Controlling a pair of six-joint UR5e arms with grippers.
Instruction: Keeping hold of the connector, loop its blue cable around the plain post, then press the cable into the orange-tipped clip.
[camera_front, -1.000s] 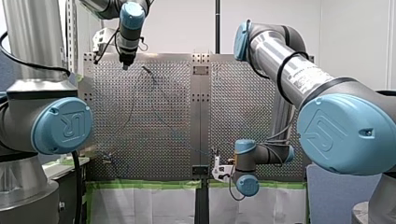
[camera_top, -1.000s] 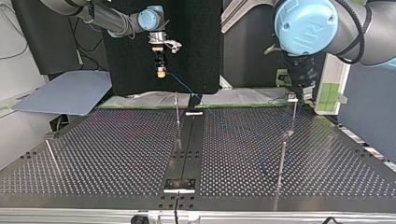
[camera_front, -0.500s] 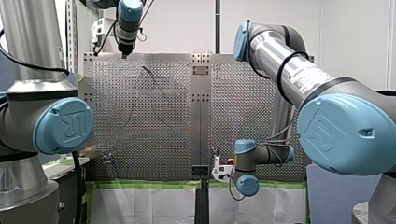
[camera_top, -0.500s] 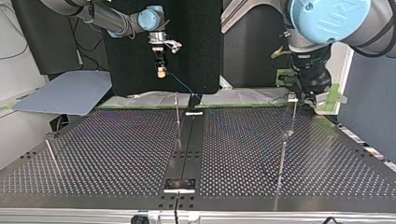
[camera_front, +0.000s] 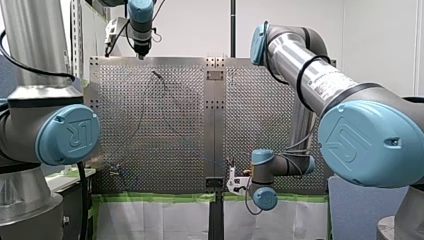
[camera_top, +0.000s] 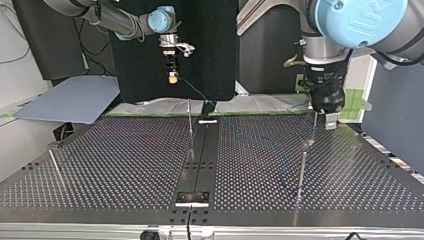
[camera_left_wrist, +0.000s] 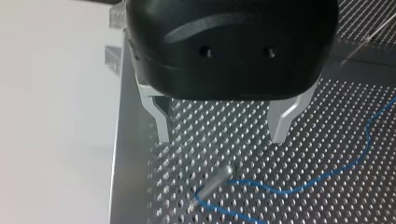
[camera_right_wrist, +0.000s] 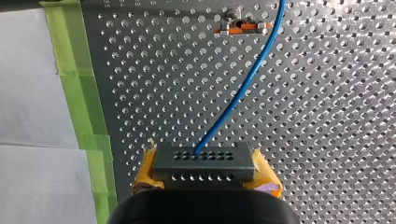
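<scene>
My right gripper (camera_right_wrist: 204, 183) is shut on the dark grey connector (camera_right_wrist: 204, 161), yellow pads on both its sides. The blue cable (camera_right_wrist: 243, 86) runs from the connector ahead past the orange-tipped clip (camera_right_wrist: 243, 28), apart from it. In the top view my right gripper (camera_top: 172, 76) hangs above the table's far edge, cable (camera_top: 197, 92) trailing down. My left gripper (camera_left_wrist: 223, 135) is open, metal fingers (camera_left_wrist: 160, 120) wide, nothing between them. Under it stands a plain post (camera_left_wrist: 214, 182) with the cable (camera_left_wrist: 289, 189) bent beside it. My left gripper (camera_top: 327, 117) shows at the top view's right.
Several thin posts stand on the perforated table (camera_top: 125, 165): one near the middle (camera_top: 190, 120), two at the right (camera_top: 302, 167), one at the left (camera_top: 52, 160). Green tape (camera_right_wrist: 77, 79) and white paper (camera_right_wrist: 32, 93) border the table beside my right gripper.
My left arm has risen toward the front view's top and turned its wrist; in the top view its gripper came lower. My right arm and the connector have not moved.
</scene>
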